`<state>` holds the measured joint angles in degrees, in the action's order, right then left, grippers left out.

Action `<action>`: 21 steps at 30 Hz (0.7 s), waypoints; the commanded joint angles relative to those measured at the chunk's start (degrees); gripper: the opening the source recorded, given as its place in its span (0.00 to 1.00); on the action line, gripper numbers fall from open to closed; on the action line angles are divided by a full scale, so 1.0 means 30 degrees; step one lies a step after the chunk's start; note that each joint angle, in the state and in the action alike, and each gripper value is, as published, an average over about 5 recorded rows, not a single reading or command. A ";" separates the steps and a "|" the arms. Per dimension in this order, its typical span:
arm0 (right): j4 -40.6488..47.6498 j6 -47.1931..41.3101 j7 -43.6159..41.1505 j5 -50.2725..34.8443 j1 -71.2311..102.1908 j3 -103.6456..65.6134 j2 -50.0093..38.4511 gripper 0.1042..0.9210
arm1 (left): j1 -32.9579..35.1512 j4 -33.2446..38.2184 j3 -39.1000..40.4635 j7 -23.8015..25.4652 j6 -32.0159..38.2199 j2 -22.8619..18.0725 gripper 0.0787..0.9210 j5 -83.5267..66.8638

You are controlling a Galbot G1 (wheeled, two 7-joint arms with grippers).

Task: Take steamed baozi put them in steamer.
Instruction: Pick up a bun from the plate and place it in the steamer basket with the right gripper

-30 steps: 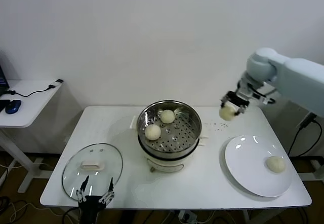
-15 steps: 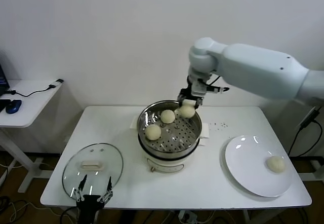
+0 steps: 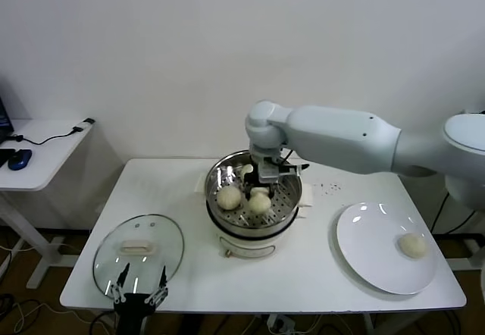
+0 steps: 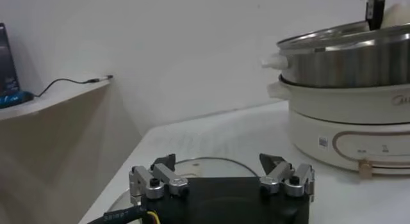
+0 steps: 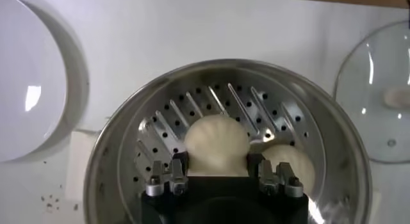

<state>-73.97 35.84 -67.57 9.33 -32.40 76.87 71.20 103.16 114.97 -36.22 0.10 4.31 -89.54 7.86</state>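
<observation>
The steamer [image 3: 251,238] stands mid-table, a steel pot on a cream base. My right gripper [image 3: 260,196] reaches down into it, shut on a baozi [image 3: 260,202] that is low over the perforated floor. In the right wrist view the fingers [image 5: 178,166] flank that baozi [image 5: 216,142]. A second baozi [image 3: 229,197] lies beside it in the basket and shows in the right wrist view [image 5: 291,166]. A third baozi [image 3: 247,170] peeks out behind the gripper. A fourth baozi [image 3: 413,245] lies on the white plate [image 3: 371,252]. My left gripper [image 3: 141,289] is open, parked at the front left.
The glass lid [image 3: 139,250] lies flat at the front left, just ahead of the left gripper [image 4: 221,171]. The steamer's side [image 4: 346,104] shows in the left wrist view. Dark crumbs [image 3: 330,188] lie right of the steamer. A side desk [image 3: 38,149] stands at the far left.
My right arm has carried the baozi leftward from near the plate to over the steamer, then lowered it into the basket. The left arm has not moved.
</observation>
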 commanded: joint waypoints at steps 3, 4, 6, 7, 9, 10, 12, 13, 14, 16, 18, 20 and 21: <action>0.0404 0.0253 0.0168 0.0178 0.1101 0.0349 0.0939 0.60 | -0.0167 -0.0144 0.0058 0.0002 -0.0101 0.0074 0.88 0.0025; 0.0444 0.0285 0.0168 0.0196 0.1107 0.0351 0.0967 0.60 | -0.0190 -0.0151 0.0062 0.0002 -0.0114 0.0083 0.88 0.0027; 0.0536 0.0330 0.0228 0.0337 0.1158 0.0377 0.0995 0.60 | -0.0223 -0.0137 0.0064 0.0000 -0.0129 0.0098 0.88 0.0031; 0.0573 0.0337 0.0270 0.0400 0.1195 0.0391 0.0992 0.61 | -0.0231 -0.0125 0.0061 0.0000 -0.0134 0.0097 0.88 0.0030; 0.0631 0.0305 0.0382 0.0499 0.1269 0.0424 0.0941 0.64 | -0.0222 -0.0101 0.0045 -0.0003 -0.0130 0.0088 0.88 0.0025; 0.0651 0.0288 0.0412 0.0498 0.1289 0.0430 0.0909 0.66 | -0.0203 -0.0095 0.0035 -0.0004 -0.0123 0.0085 0.88 0.0020; 0.0700 0.0292 0.0409 0.0475 0.1294 0.0427 0.0852 0.73 | -0.0157 -0.0094 0.0013 -0.0007 -0.0103 0.0084 0.88 0.0011; 0.0729 0.0302 0.0388 0.0457 0.1293 0.0396 0.0830 0.76 | -0.0138 -0.0099 0.0003 -0.0007 -0.0094 0.0085 0.88 0.0007; 0.0755 0.0311 0.0374 0.0438 0.1291 0.0356 0.0808 0.80 | -0.0124 -0.0104 -0.0004 -0.0008 -0.0087 0.0086 0.88 0.0006; 0.0772 0.0353 0.0359 0.0413 0.1285 0.0193 0.0743 0.84 | -0.0104 -0.0104 -0.0012 -0.0009 -0.0075 0.0085 0.88 0.0005; 0.0733 0.0418 0.0358 0.0402 0.1232 -0.0047 0.0636 0.87 | -0.0087 -0.0092 -0.0012 -0.0009 -0.0070 0.0082 0.88 0.0004; 0.0634 0.0498 0.0350 0.0387 0.1051 -0.0339 0.0460 0.88 | -0.0071 -0.0070 -0.0006 -0.0008 -0.0066 0.0077 0.88 0.0008; 0.0583 0.0522 0.0346 0.0362 0.0923 -0.0456 0.0354 0.88 | -0.0065 -0.0057 -0.0004 -0.0008 -0.0067 0.0076 0.88 0.0010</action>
<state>-71.98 37.06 -66.80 10.29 -29.18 77.34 72.96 102.90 114.73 -36.24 0.08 4.09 -89.34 7.92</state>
